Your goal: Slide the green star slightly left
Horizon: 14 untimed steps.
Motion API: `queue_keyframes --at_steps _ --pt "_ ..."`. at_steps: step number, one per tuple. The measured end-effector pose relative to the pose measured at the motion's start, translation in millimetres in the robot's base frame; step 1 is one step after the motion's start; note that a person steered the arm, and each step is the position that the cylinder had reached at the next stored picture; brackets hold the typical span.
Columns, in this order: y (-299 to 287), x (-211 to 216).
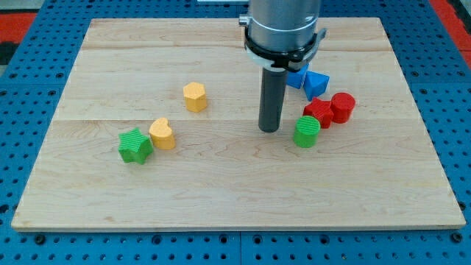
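The green star (135, 145) lies on the wooden board (235, 191) at the view's left, touching a yellow heart-shaped block (163, 134) on its right. My tip (269, 129) rests on the board near the middle, well to the right of the green star and just left of a green cylinder (306, 131).
A yellow hexagonal block (194, 96) sits above the star's area. A red star-like block (319, 112) and a red cylinder (342, 107) sit right of the tip. Blue blocks (307, 80) lie behind them, partly hidden by the arm.
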<state>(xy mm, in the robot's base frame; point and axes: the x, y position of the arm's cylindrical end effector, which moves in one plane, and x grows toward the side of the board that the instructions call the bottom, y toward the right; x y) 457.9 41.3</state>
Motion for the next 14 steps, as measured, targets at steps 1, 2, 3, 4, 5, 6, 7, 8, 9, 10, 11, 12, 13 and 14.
queue_keyframes --at_steps 1,2,3,4,5,6,7,8,9,10,11,12,13,14 --pt "-9.7 7.0" --pt "-17.4 9.4" --pt "-39.6 17.5" --pt "-48.7 27.9" --pt "-51.5 38.9" --pt "-52.6 54.0" --pt "-54.2 62.0" --pt "-67.6 62.7" --pt "-112.5 55.0" --pt "-163.6 34.9" --pt "-204.6 13.4" --pt "-226.5 0.7" --pt "-246.5 -9.1" --pt "-277.6 -6.9"
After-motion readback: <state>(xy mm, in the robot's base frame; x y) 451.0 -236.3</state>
